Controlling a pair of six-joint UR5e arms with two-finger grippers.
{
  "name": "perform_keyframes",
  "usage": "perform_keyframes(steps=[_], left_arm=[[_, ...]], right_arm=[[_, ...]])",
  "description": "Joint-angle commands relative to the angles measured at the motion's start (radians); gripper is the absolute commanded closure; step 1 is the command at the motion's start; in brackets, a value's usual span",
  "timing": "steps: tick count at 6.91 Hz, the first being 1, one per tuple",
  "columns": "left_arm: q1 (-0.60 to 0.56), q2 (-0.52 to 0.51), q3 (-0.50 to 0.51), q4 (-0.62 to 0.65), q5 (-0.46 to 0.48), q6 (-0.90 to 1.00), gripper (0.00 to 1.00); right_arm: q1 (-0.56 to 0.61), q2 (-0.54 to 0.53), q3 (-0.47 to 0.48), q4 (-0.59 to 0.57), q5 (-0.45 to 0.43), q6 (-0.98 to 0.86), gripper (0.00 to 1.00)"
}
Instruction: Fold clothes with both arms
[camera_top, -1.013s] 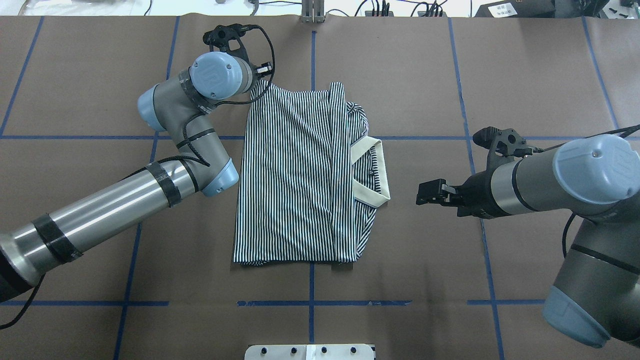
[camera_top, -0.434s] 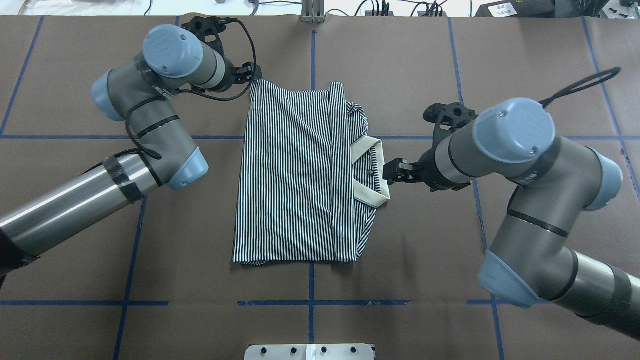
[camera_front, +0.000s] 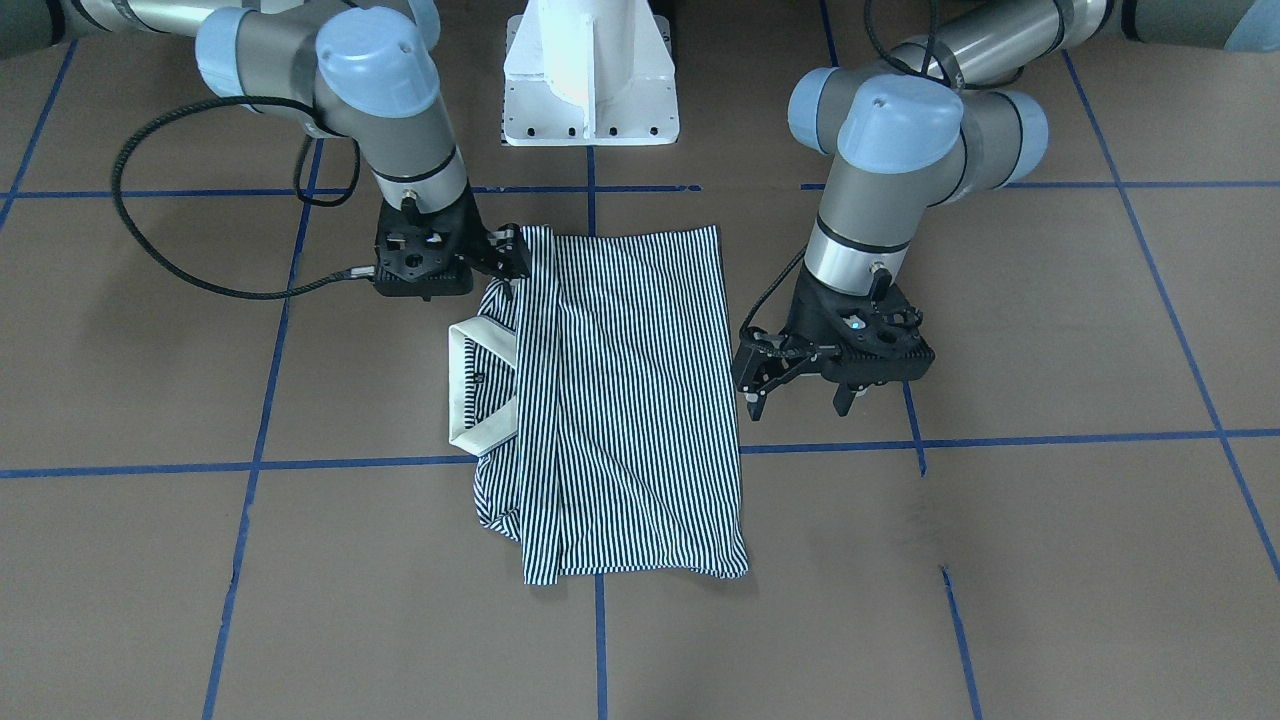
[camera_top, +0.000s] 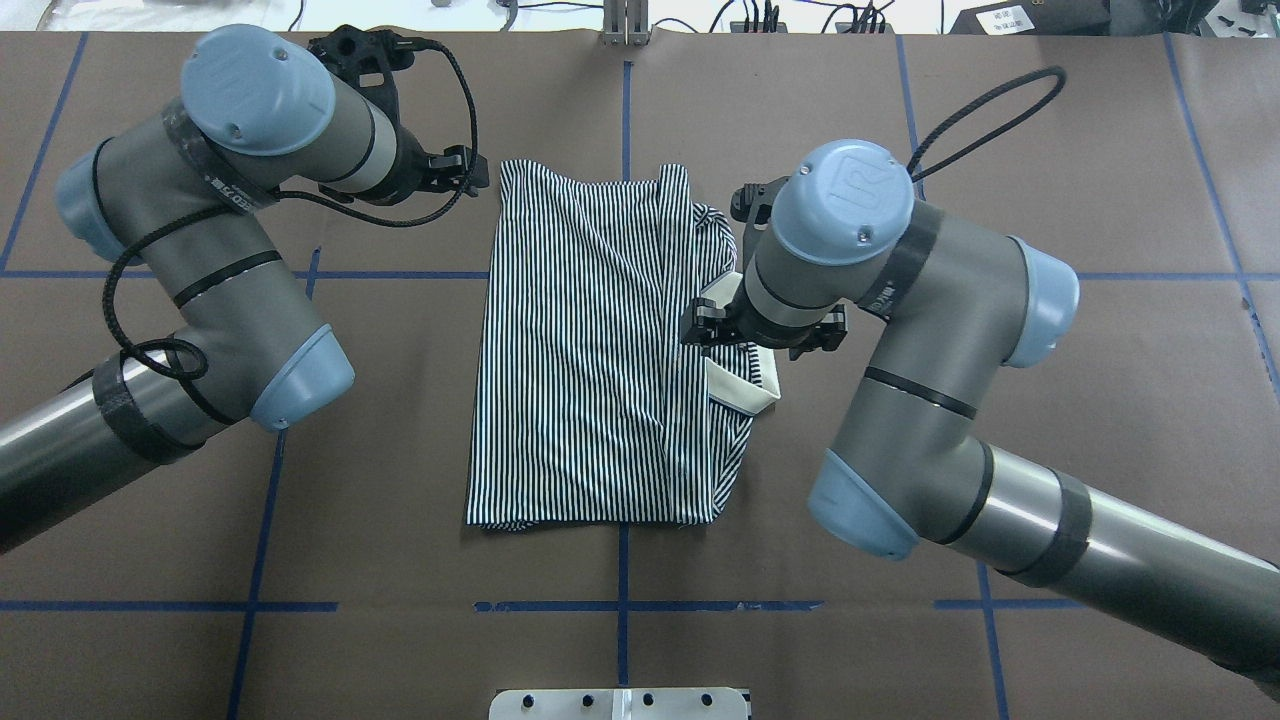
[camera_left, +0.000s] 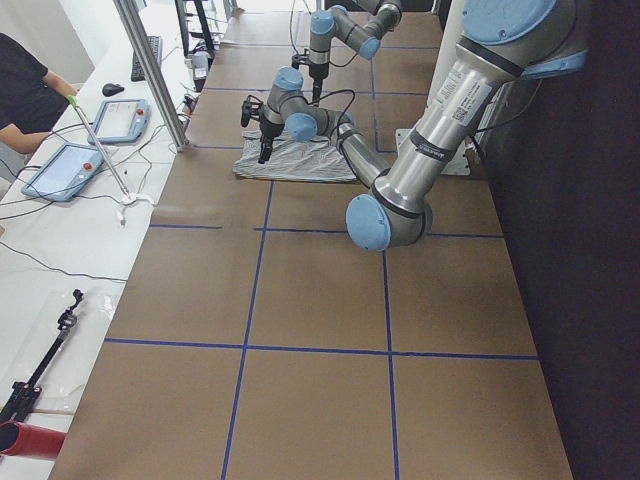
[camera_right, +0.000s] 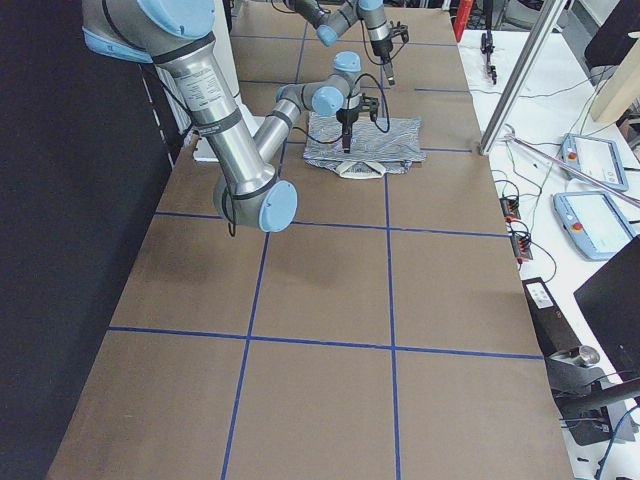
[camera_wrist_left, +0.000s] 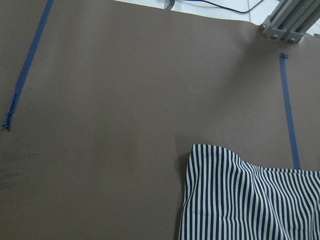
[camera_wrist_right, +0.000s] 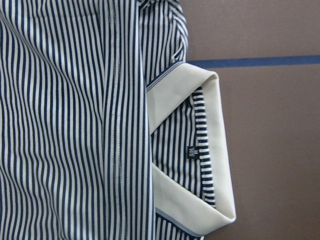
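Striped polo shirt (camera_top: 590, 350) folded flat, cream collar (camera_top: 745, 395) protruding sideways.

1. The shirt (camera_top: 590, 350) has thin navy-and-white stripes all over.
2. Its collar (camera_wrist_right: 221, 165) is plain cream, and a small dark label (camera_wrist_right: 192, 152) sits inside it.
3. The table (camera_top: 1100, 150) is flat brown, crossed by blue tape lines (camera_top: 627, 110) that form a grid.
4. The left arm (camera_top: 230, 290) and right arm (camera_top: 930, 300) are silver-grey, with light-blue joint caps and black bands.
5. The left gripper (camera_top: 478, 170) and right gripper (camera_front: 518, 255) are black.
6. The base (camera_front: 590, 70) is white.
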Motion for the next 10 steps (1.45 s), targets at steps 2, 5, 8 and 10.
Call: perform_keyframes(steps=[2,5,8,10], left_arm=[[0.007,0.041,-0.067,0.043,-0.016,0.03,0.0],[0.007,0.044,-0.073,0.043,-0.016,0.029,0.0],[0.009,0.046,-0.071,0.04,-0.018,0.026,0.0],[0.009,0.046,-0.07,0.038,-0.027,0.026,0.0]], right_arm=[[-0.123,0.071,-0.065,-0.103,-0.024,0.014,0.0],[-0.202,0.08,-0.102,-0.135,-0.075,0.012,0.0],[-0.22,0.082,-0.125,-0.139,-0.081,0.002,0.0],[-0.223,0.068,-0.128,-0.146,-0.081,0.0,0.0]])
